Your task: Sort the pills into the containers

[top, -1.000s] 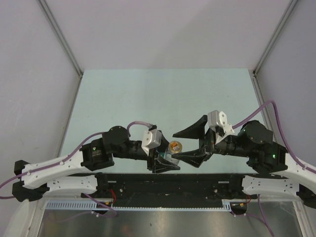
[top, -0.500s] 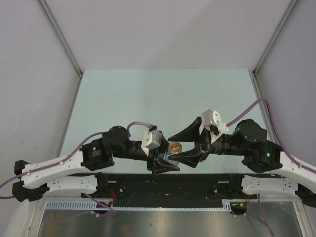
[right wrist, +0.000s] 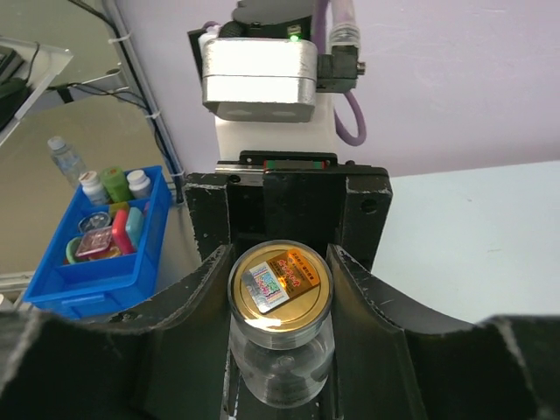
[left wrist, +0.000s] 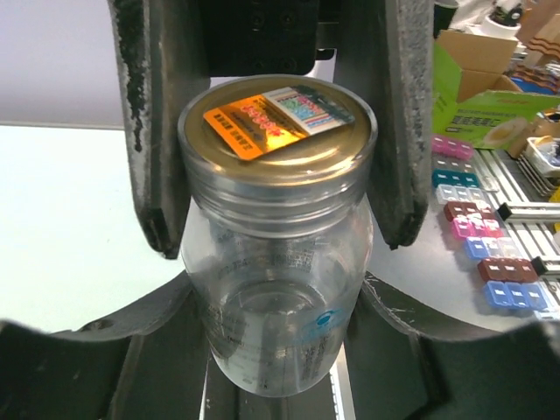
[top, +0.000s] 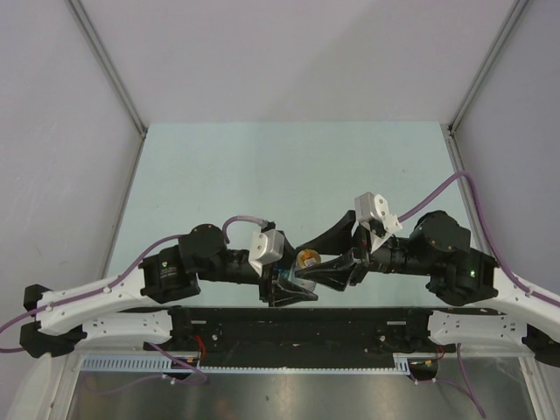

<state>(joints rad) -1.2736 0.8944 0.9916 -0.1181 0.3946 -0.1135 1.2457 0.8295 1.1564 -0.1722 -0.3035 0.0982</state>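
A small clear bottle (top: 304,269) with a gold cap (top: 307,259) is held above the table's near edge. My left gripper (top: 293,287) is shut on the bottle's body (left wrist: 276,315). My right gripper (top: 303,262) meets it from the right, and its fingers (left wrist: 157,131) press on both sides of the cap (right wrist: 280,287). No pills show inside the bottle. No bright-blue pill box shows on the table.
The pale green table (top: 289,175) stretches away behind both arms, walled by grey panels. Off the table, a blue bin (right wrist: 96,254) holds small bottles. Rows of small coloured boxes (left wrist: 490,254) and a green carton (left wrist: 490,105) lie beyond the edge.
My right gripper has moved left toward the bottle, and its wide-open jaws have closed in around the gold cap. My left gripper and the bottle have stayed put.
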